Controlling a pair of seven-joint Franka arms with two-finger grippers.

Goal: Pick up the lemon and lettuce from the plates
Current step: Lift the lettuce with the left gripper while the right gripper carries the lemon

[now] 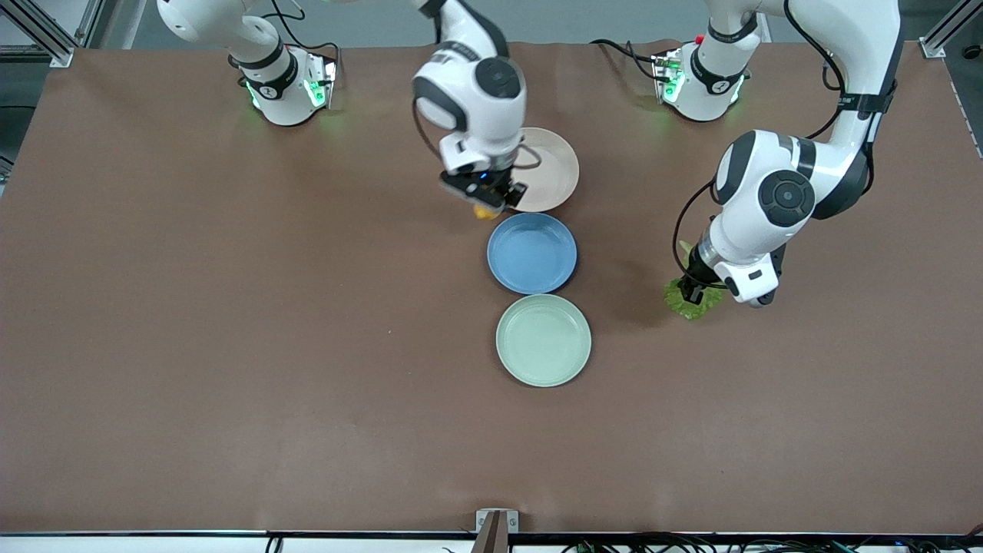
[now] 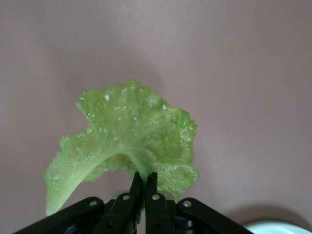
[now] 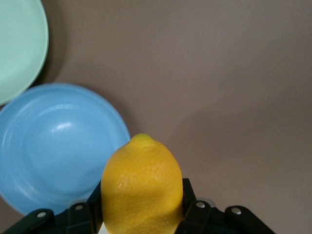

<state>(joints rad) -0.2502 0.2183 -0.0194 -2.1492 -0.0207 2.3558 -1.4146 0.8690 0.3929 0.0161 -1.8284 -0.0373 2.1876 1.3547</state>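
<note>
Lemon points outward from clamped right pincer; left pincer clamps lettuce stem.

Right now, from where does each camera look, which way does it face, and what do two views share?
Front view: high across the table, facing both arms, three plates.
Left wrist view: on the left arm, looking down past the left gripper, shut on the lettuce.
Right wrist view: on the right arm, past the right gripper, shut on the lemon.
Shared: the blue plate and the mint plate.
</note>
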